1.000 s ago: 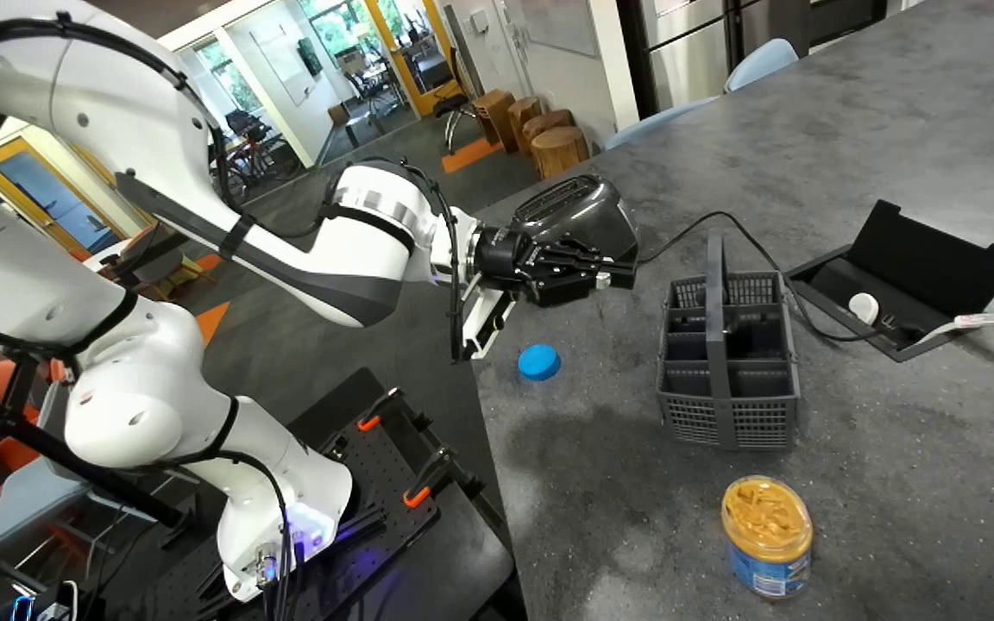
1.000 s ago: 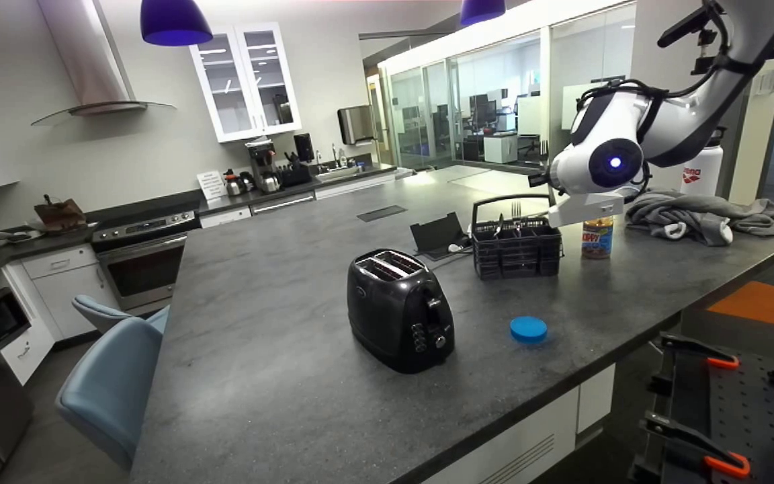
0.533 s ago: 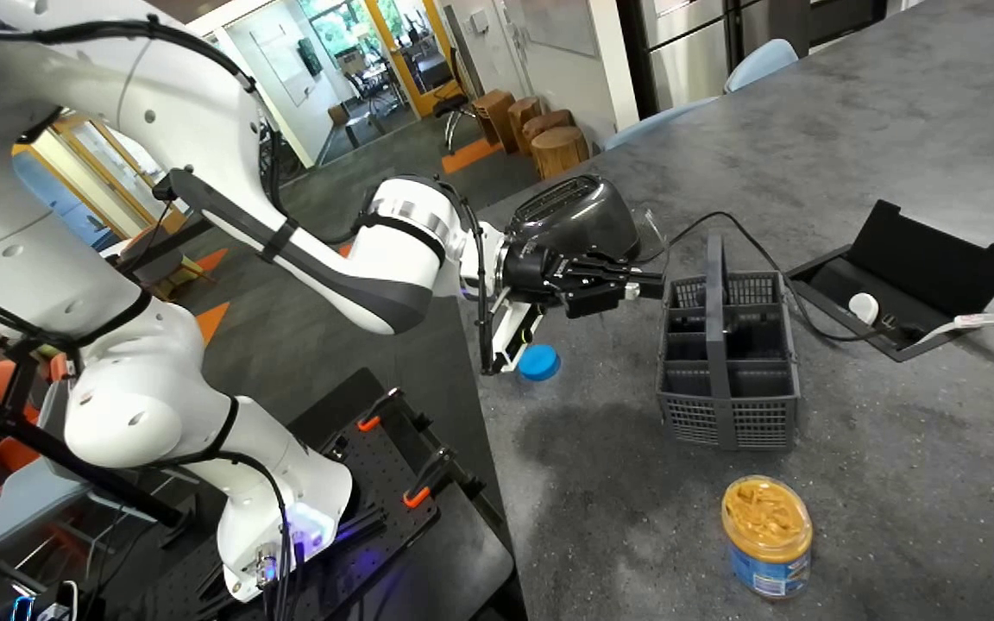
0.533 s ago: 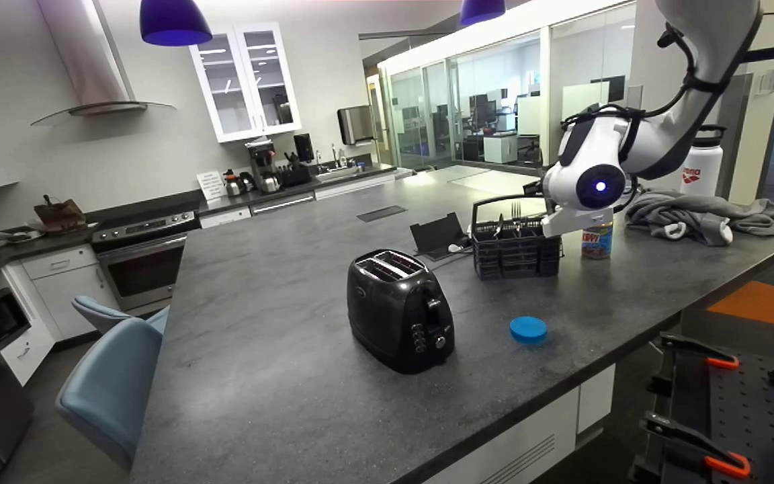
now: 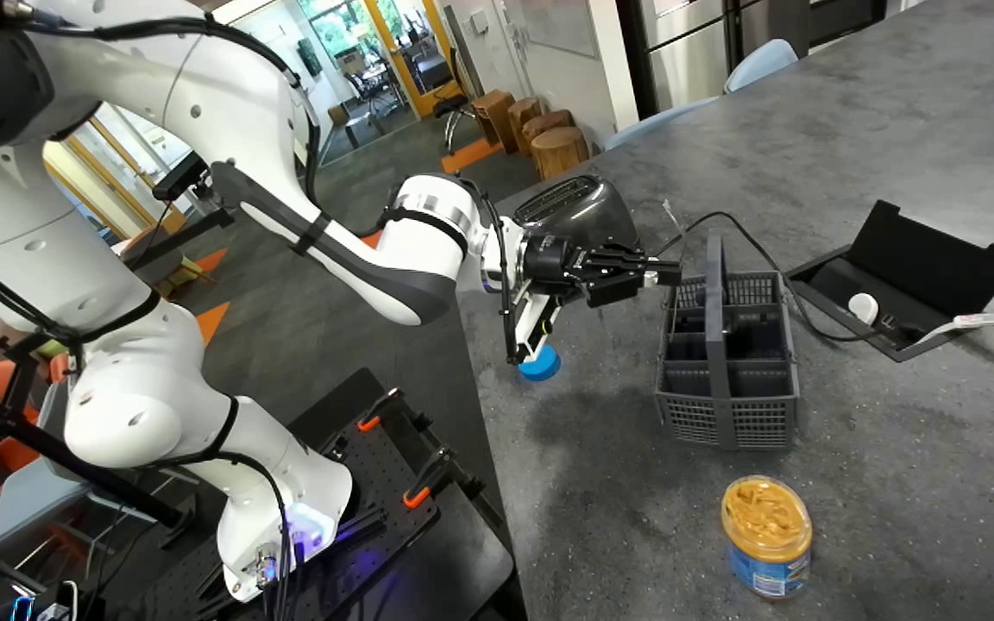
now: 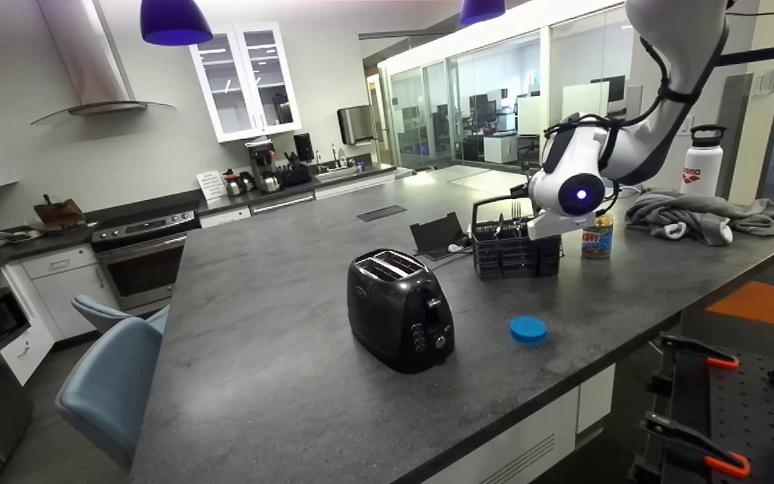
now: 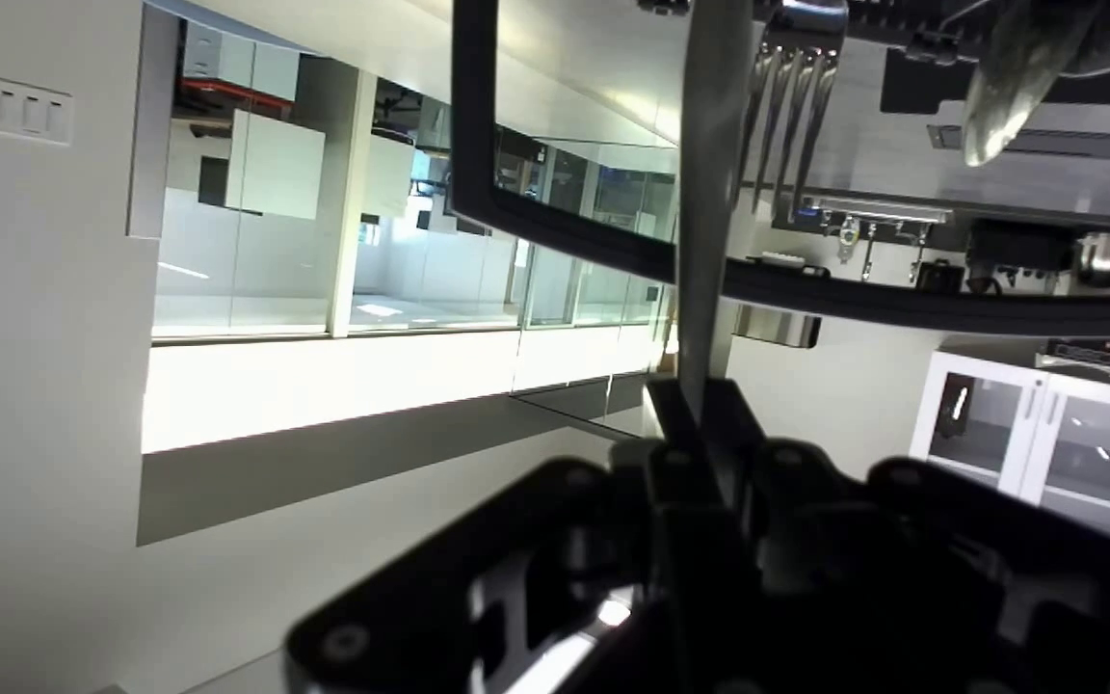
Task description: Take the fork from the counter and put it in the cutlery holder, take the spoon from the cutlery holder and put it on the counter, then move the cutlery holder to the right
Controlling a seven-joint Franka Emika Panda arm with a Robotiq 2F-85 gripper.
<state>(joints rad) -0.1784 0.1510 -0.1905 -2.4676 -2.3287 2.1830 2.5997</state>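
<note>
Nearly upright, fork pinched between fingers, close to cutlery holder

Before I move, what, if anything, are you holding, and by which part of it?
The fork, clamped between the fingers by the narrow part of its handle, tines end up.

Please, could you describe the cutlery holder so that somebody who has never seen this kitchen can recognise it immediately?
Start from the large dark grey counter. In an exterior view, look beyond the black toaster to the spot left of the blue-labelled jar. The cutlery holder is the dark basket there, set apart from both by its latticed sides and tall loop handle.
</note>
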